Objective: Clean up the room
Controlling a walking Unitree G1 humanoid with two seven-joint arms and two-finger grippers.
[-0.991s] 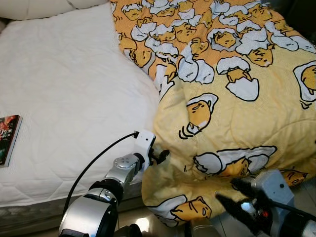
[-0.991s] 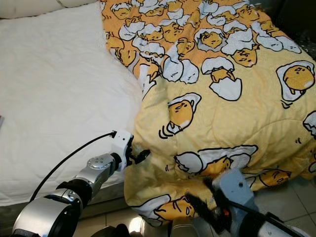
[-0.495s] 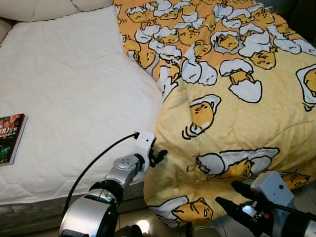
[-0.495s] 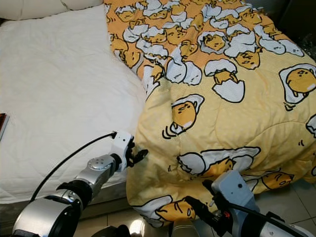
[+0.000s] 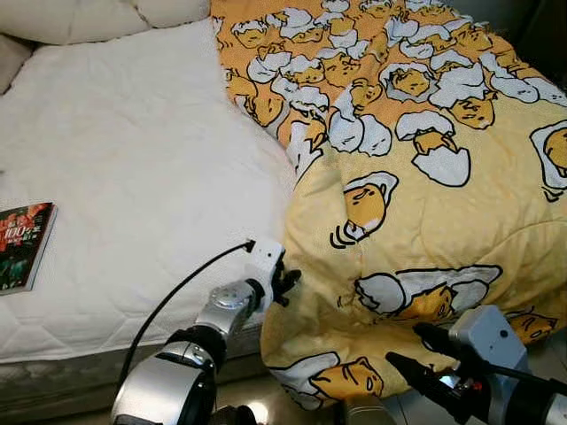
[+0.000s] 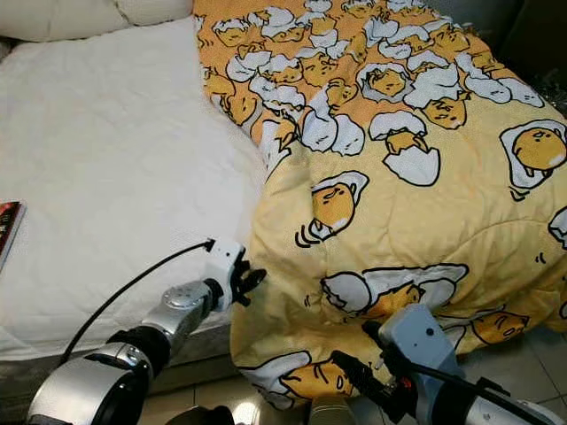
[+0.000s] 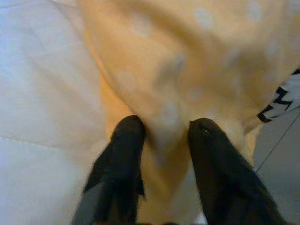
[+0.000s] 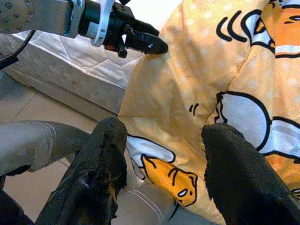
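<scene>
The yellow cartoon-egg printed quilt (image 5: 416,177) is spread over the 3 o'clock half of the white quilted mattress (image 5: 133,177), its edge hung over the 6 o'clock side. A red-covered book (image 5: 22,246) is laid at 9 o'clock, well apart from it. White pillows (image 5: 97,16) are set at 11 o'clock. The left gripper (image 5: 285,285) is placed at the quilt's edge near 6 o'clock, the right gripper (image 5: 425,356) at 5 o'clock, before the overhang.

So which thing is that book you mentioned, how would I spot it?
Start at the big bed with the white mattress and the yellow cartoon-egg comforter heaped on its right side. The book lies flat at the far left edge, well away from the comforter; its dark red-and-green cover is the one small dark thing on the white.
</scene>
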